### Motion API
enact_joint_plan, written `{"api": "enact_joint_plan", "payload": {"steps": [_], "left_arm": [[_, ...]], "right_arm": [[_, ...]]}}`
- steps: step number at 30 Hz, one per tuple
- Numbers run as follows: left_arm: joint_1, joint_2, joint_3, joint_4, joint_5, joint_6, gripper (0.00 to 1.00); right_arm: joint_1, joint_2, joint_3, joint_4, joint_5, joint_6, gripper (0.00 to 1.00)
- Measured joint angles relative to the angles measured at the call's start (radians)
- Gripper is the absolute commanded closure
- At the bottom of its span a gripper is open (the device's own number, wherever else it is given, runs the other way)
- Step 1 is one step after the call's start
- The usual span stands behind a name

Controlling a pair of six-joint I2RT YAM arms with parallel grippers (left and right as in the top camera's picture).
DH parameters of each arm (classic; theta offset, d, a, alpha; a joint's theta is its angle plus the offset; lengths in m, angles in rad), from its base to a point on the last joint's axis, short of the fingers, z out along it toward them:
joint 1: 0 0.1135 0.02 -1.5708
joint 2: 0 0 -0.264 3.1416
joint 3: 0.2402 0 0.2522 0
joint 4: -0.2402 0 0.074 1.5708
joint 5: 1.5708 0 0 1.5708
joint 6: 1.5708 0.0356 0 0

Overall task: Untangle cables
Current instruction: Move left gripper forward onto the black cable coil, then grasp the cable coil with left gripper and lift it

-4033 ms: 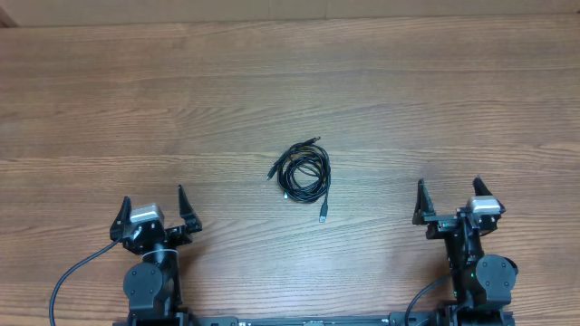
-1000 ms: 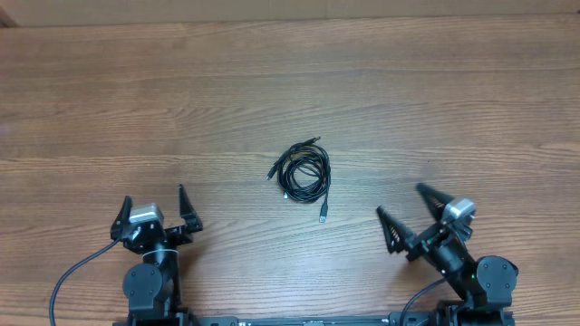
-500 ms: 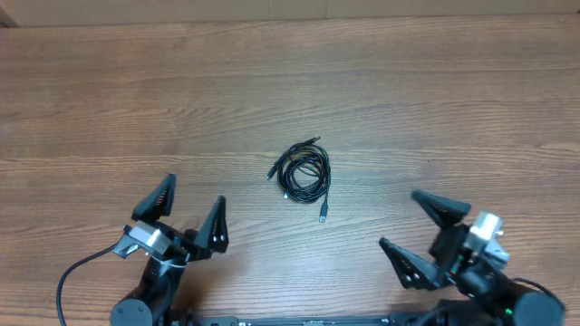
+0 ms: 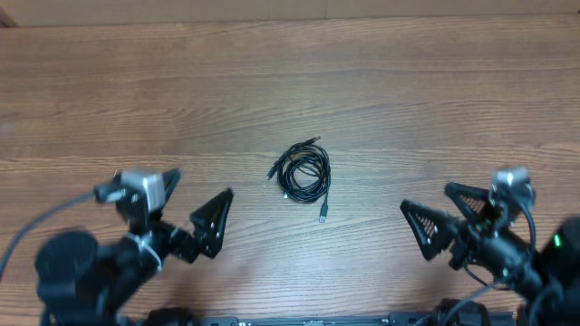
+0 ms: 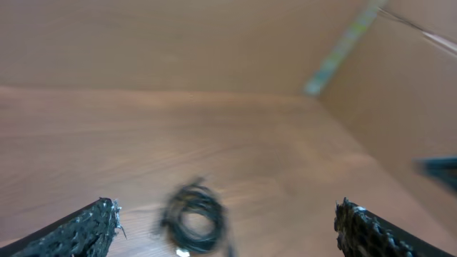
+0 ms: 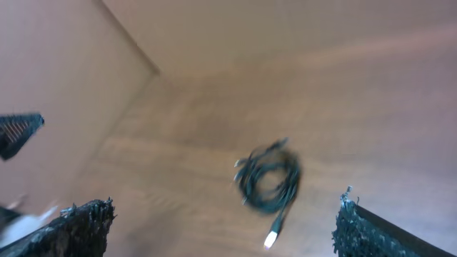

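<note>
Overhead: cables (image 4: 304, 172) between both arms' fingers (image 4: 213, 224)

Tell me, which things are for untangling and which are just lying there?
For the job: the cables, one coiled bundle; left gripper, jaws open; right gripper, jaws open.
Just there: the wooden table underneath.

Bare wood on all sides of the cables (image 4: 304, 174), which lie as 1 small coil mid-table (image 4: 435, 109). L gripper (image 4: 190, 210) and R gripper (image 4: 441, 210), jaws spread wide, hang near the front edge, 1 each side of the coil. Open tabletop btwn each and the coil, so both approach lanes are free. Only obstacle: beige wall (image 5: 178, 43) at the far edge, well apart from the coil.
</note>
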Motion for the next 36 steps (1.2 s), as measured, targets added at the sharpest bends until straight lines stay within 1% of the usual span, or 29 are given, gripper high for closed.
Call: {"api": "enact_joint_plan", "payload": {"steps": [1,4,7,9,13,16,18,21,24,29,32,36], "left_arm": [[0.000,0.031,0.021,-0.011,0.038,0.000,0.00],[0.000,0.113,0.037,0.025,0.130,-0.013,0.00],[0.000,0.186,0.051,0.013,0.167,-0.047,0.00],[-0.002,0.241,0.071,-0.034,0.164,-0.079,0.00],[-0.073,0.375,0.160,-0.197,0.074,-0.110,0.00],[-0.201,0.502,0.280,-0.339,-0.089,-0.116,0.00],[-0.318,0.602,0.373,-0.359,-0.214,-0.122,0.00],[-0.404,0.684,0.419,-0.329,-0.290,-0.133,0.01],[-0.454,0.764,0.426,-0.323,-0.328,-0.140,0.00],[-0.459,0.908,0.426,-0.336,-0.354,-0.198,0.00],[-0.459,0.993,0.426,-0.323,-0.333,-0.223,0.00],[-0.460,1.086,0.426,-0.301,-0.283,-0.277,0.03]], "right_arm": [[0.000,0.025,0.000,-0.027,-0.022,0.003,0.00],[0.000,0.092,0.000,-0.108,-0.100,0.020,0.00],[0.000,0.133,0.000,-0.117,-0.129,0.030,0.00],[0.000,0.149,0.000,-0.117,-0.113,0.055,0.00],[0.000,0.157,0.002,-0.126,0.013,0.140,0.00],[0.000,0.175,0.031,-0.174,0.105,0.203,0.00],[0.000,0.211,0.070,-0.191,0.150,0.236,0.00],[0.000,0.261,0.093,-0.206,0.173,0.250,0.00],[0.000,0.323,0.096,-0.235,0.188,0.257,0.00],[0.000,0.398,0.096,-0.251,0.200,0.262,0.00],[0.000,0.426,0.096,-0.263,0.201,0.265,0.00],[0.000,0.452,0.096,-0.269,0.201,0.265,0.00]]}}
